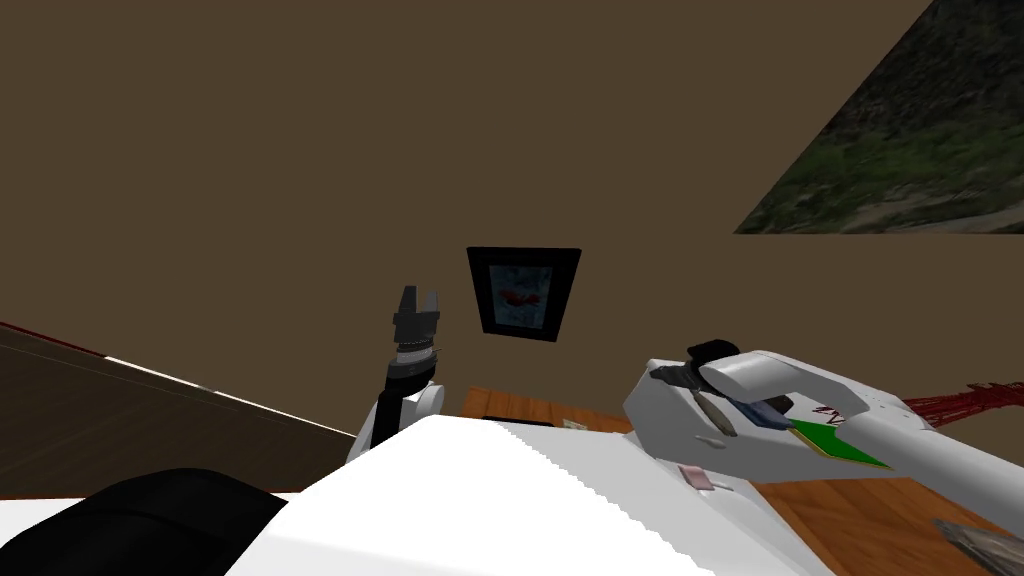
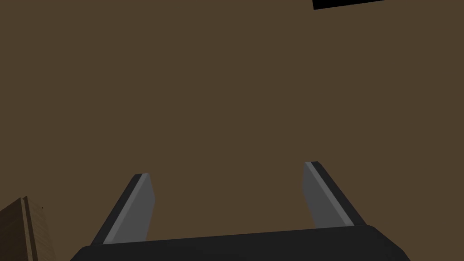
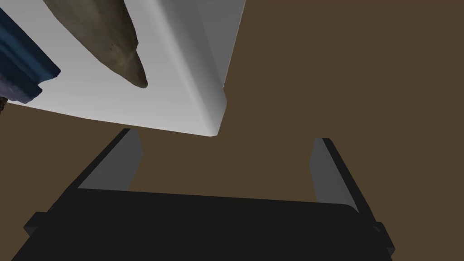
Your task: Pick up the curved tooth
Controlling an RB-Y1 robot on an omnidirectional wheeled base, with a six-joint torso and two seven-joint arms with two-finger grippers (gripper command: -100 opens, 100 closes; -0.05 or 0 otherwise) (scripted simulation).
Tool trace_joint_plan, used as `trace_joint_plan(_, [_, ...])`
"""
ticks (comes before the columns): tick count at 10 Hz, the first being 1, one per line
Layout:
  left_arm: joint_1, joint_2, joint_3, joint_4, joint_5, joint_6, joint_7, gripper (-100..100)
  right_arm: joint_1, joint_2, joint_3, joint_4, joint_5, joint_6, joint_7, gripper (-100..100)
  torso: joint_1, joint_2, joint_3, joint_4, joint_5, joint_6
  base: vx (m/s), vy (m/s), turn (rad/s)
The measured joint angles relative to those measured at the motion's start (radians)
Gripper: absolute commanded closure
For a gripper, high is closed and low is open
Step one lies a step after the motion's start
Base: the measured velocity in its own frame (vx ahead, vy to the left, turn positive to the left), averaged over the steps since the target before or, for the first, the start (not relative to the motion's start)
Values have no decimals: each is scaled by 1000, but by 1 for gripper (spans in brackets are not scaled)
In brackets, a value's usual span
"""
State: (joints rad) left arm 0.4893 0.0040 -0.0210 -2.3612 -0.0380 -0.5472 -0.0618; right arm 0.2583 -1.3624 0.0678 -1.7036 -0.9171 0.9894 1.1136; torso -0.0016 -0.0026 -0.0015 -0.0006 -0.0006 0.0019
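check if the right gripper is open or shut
Open. The right gripper's fingers stand wide apart, gripping nothing; the tooth lies on the white block beyond them.

Left of the black-framed picture [image 1: 523, 292], the dark boxy left gripper [image 1: 420, 293] bears two thin grey blade fingers above a ribbed grey wrist and black forearm; the right gripper [image 3: 226, 136] matches

You have no words, numbers or brands to read here. The dark red marks [image 1: 830, 411] on the white surface [image 1: 670, 425], back from your right gripper [image 3: 225, 136], are illegible. The framed picture [image 1: 523, 292] beside your left gripper [image 1: 420, 293] carries only a red blot.
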Motion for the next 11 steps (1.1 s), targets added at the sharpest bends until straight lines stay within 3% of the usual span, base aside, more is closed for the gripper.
trace_joint_plan(1, [0, 0, 0, 0, 0, 0, 0, 0, -8, -12, 21, 44, -26, 30, 41, -100, 0, -1, -1, 0, 0, 0, 54, -16, 45])
trace_joint_plan(3, [0, 0, 0, 0, 0, 0, 0, 0, 9, -20, 39, 62, -32, 74, 73, -100, 0, 0, 0, 0, 0, 0, 45, -13, 50])
trace_joint_plan(6, [0, 0, 0, 0, 0, 0, 0, 0, 78, -73, 27, 62, -80, 135, 106, -100, 0, 0, 0, 0, 0, 0, 46, -14, 47])
trace_joint_plan(8, [0, 0, 0, 0, 0, 0, 0, 0, 70, -79, 48, 105, -98, 162, 148, -100, 0, 1, 0, 0, 0, 0, 39, -23, 38])
trace_joint_plan(11, [0, 0, 0, 0, 0, 0, 0, 0, 117, -110, 58, 125, -131, 210, 185, -100, 0, 1, 0, 0, 0, 1, 34, -14, 20])
